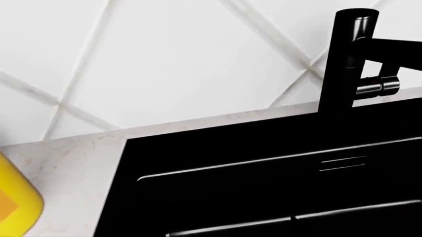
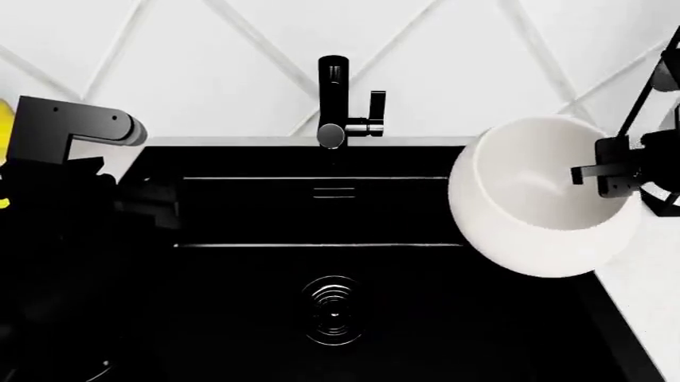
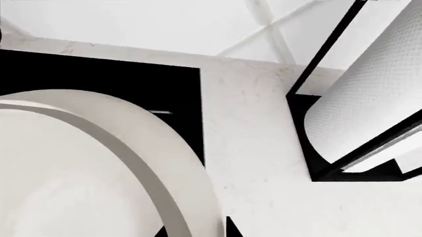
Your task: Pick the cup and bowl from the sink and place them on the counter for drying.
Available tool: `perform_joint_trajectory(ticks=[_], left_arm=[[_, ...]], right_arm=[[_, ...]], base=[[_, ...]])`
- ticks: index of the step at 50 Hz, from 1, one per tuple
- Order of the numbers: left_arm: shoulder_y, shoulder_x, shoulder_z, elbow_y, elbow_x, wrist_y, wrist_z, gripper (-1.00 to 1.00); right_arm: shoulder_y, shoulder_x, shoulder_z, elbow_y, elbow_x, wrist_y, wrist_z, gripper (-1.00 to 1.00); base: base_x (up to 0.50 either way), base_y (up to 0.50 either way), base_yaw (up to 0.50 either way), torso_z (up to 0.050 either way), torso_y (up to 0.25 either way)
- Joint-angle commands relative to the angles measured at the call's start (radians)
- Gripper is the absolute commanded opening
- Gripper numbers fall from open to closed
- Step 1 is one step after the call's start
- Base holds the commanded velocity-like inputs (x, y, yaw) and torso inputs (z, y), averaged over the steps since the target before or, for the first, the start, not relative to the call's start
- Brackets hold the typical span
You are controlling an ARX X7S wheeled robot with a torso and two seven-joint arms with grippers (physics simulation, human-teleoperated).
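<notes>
The big glossy white bowl [image 2: 531, 199] hangs tilted over the right rim of the black sink [image 2: 425, 318], partly above the white counter [image 2: 648, 294]. My right gripper [image 2: 611, 171] is shut on its right rim. In the right wrist view the bowl's wall [image 3: 86, 173] runs between the two dark fingertips of that gripper [image 3: 194, 231]. My left arm [image 2: 75, 131] reaches over the sink's left side; its gripper blends into the black basin and its fingers do not show in the left wrist view. The cup is out of view.
A black faucet [image 2: 334, 95] stands behind the sink at the middle. The round drain [image 2: 333, 310] lies in the basin floor. A yellow bottle [image 1: 13, 207] stands on the counter left of the sink. A paper-towel roll [image 3: 369, 98] in a black holder stands at the right.
</notes>
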Motion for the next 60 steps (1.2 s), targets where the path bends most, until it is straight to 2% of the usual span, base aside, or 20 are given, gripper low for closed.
perform_joint_trajectory(ticks=[1,11,18,24,25,26,34,37,45,53,60], left_arm=[[0.005,0.000,-0.002,0.002,-0.007,0.001,-0.006,1.00],[0.011,-0.003,-0.005,0.006,-0.012,-0.001,-0.005,1.00],[0.010,-0.011,0.004,0.010,-0.002,-0.011,0.007,1.00],[0.009,-0.006,0.005,0.005,-0.005,-0.008,-0.001,1.00],[0.009,-0.008,0.005,0.005,-0.005,-0.008,0.000,1.00],[0.008,-0.010,0.005,0.005,-0.004,-0.009,0.002,1.00],[0.016,-0.002,0.008,0.008,0.000,-0.011,-0.005,1.00],[0.014,0.001,0.009,0.005,-0.001,-0.010,-0.009,1.00],[0.023,0.003,0.007,0.011,-0.002,-0.010,-0.013,1.00],[0.028,-0.002,0.004,0.011,-0.005,-0.010,-0.014,1.00],[0.030,-0.008,0.008,0.016,0.004,-0.020,0.000,1.00]], right_arm=[[-0.021,0.133,0.039,-0.024,0.084,0.048,0.099,-1.00],[-0.041,0.193,0.039,0.024,0.060,0.015,0.141,-1.00],[-0.082,0.236,0.054,0.052,0.035,-0.067,0.194,-1.00],[-0.124,0.243,0.088,0.112,0.039,-0.170,0.261,-1.00],[-0.127,0.236,0.100,0.144,0.053,-0.185,0.312,-1.00],[-0.136,0.239,0.106,0.141,0.057,-0.202,0.290,-1.00],[-0.132,0.233,0.088,0.202,0.012,-0.209,0.314,-1.00],[-0.143,0.239,0.106,0.229,0.024,-0.238,0.379,-1.00],[-0.132,0.246,0.075,0.255,-0.018,-0.201,0.378,-1.00],[-0.241,0.245,0.099,0.272,0.056,-0.264,0.377,-1.00],[-0.250,0.220,0.064,0.297,0.030,-0.233,0.332,-1.00]], base=[[0.00,0.00,0.00,0.000,0.000],[0.00,0.00,0.00,0.000,0.000],[0.00,0.00,0.00,0.000,0.000],[0.00,0.00,0.00,0.000,0.000],[0.00,0.00,0.00,0.000,0.000],[0.00,0.00,0.00,0.000,0.000],[0.00,0.00,0.00,0.000,0.000],[0.00,0.00,0.00,0.000,0.000],[0.00,0.00,0.00,0.000,0.000],[0.00,0.00,0.00,0.000,0.000],[0.00,0.00,0.00,0.000,0.000]])
